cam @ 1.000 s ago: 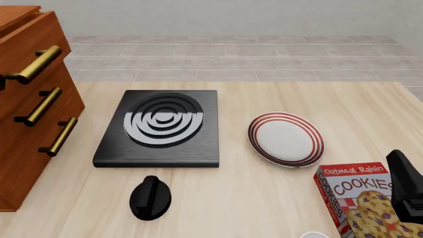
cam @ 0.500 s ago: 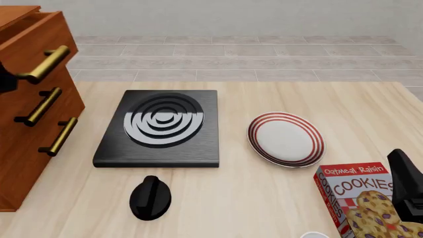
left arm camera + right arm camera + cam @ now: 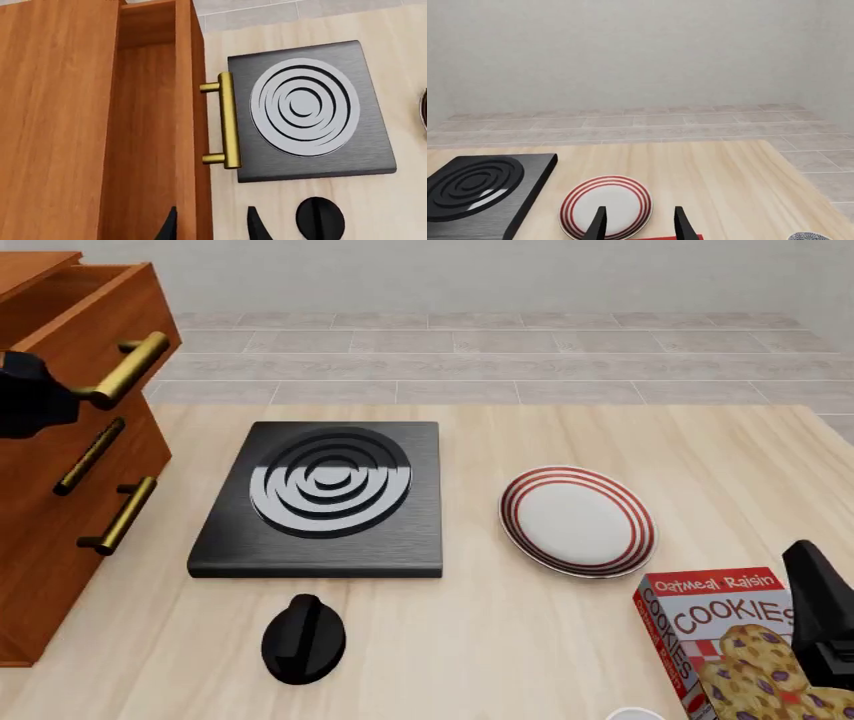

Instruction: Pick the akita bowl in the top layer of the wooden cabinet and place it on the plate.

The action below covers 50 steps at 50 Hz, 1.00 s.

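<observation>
One wooden cabinet (image 3: 60, 470) with three brass handles, top layer (image 3: 94, 315) pulled partly out; one plate (image 3: 577, 519), one black stove (image 3: 324, 498), one cookie box (image 3: 727, 645) on the table (image 3: 507, 640). Left tool (image 3: 211, 225) open, straddling the top layer's front panel. Right tool (image 3: 638, 223) open, plate just beyond. Akita bowl not visible.
</observation>
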Tool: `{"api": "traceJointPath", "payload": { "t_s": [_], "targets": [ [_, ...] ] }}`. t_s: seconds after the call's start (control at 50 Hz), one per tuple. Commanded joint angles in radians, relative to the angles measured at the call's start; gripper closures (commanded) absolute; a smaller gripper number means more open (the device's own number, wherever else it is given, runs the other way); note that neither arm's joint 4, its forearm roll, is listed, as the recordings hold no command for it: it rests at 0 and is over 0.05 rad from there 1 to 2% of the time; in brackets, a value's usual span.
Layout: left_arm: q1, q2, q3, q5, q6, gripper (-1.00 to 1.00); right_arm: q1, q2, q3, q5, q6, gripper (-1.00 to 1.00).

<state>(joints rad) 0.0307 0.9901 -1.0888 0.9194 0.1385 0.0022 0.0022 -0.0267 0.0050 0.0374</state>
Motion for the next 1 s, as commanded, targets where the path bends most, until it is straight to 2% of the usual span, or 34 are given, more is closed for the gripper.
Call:
{"api": "traceJointPath", "payload": {
  "t_s": [0.02,0.38,1.0],
  "targets": [
    [-0.066,0.063,0.036,0.015,0.005,-1.0,-0.002,0.0,0.0,-0.001,0.001,-1.0],
    [-0.114,0.082,0.019,0.033,-0.004,-1.0,-0.004,0.0,0.0,-0.001,0.005,-1.0],
    [-0.208,0.131,-0.083,0.065,-0.017,-1.0,-0.007,-0.001,-0.003,-0.003,0.005,-1.0]
  ]
}}
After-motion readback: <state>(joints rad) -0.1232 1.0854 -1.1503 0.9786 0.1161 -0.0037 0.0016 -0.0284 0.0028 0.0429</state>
